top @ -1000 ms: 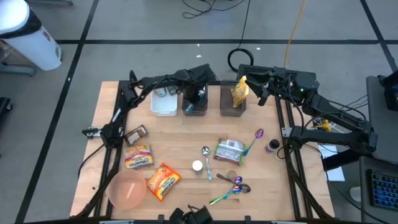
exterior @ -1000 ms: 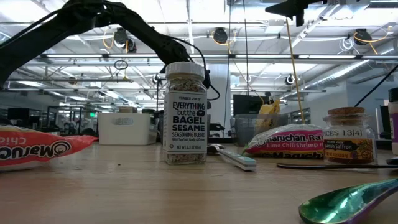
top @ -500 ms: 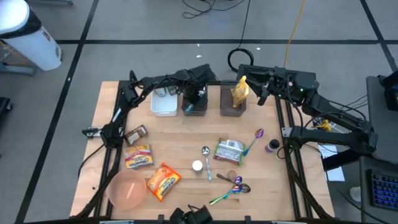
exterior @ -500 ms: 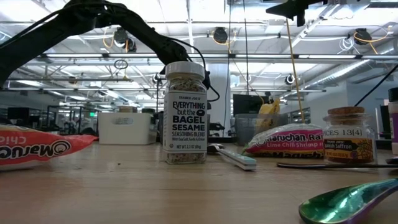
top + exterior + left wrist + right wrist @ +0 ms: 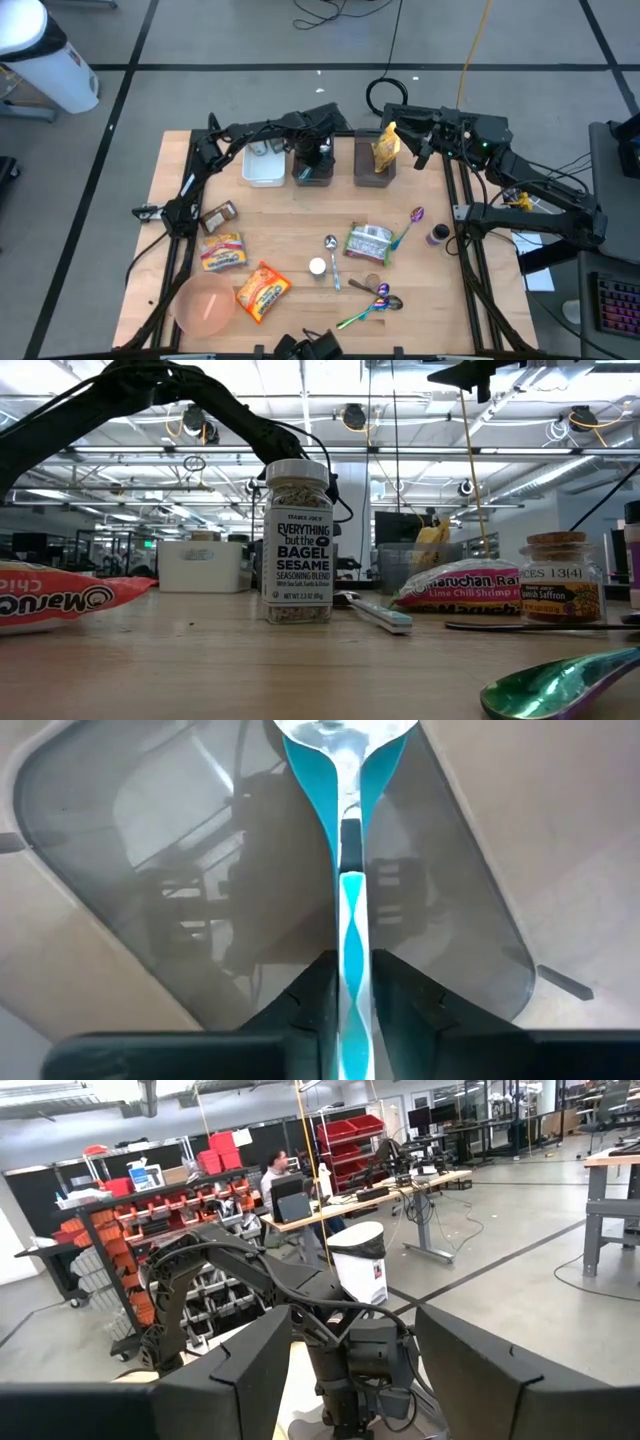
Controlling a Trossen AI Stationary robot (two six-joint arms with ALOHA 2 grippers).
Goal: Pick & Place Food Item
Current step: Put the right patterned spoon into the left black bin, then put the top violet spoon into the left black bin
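Observation:
My left gripper (image 5: 315, 155) points down into the middle grey bin (image 5: 313, 176) at the table's far edge, opening around a teal spoon (image 5: 347, 840). The spoon's bowl (image 5: 345, 730) is the far end. A yellow food packet (image 5: 385, 147) stands in the right grey bin (image 5: 374, 172). My right gripper (image 5: 416, 150) is raised level at the back right, open with nothing between its fingers (image 5: 250, 1365). My left gripper is letting go of the teal spoon's handle (image 5: 352, 935) between its two fingers (image 5: 318, 982), near the handle's free end. The fingers come from above, pointing down, and stand across the handle. The spoon is inside the grey bin.
A white bin (image 5: 262, 166) stands left of the grey bins. Ramen packs (image 5: 222, 252) (image 5: 262, 291), a green packet (image 5: 368, 243), a pink bowl (image 5: 205, 305), a seasoning jar (image 5: 297, 542), a saffron jar (image 5: 561, 578) and loose spoons (image 5: 372, 305) lie across the near half.

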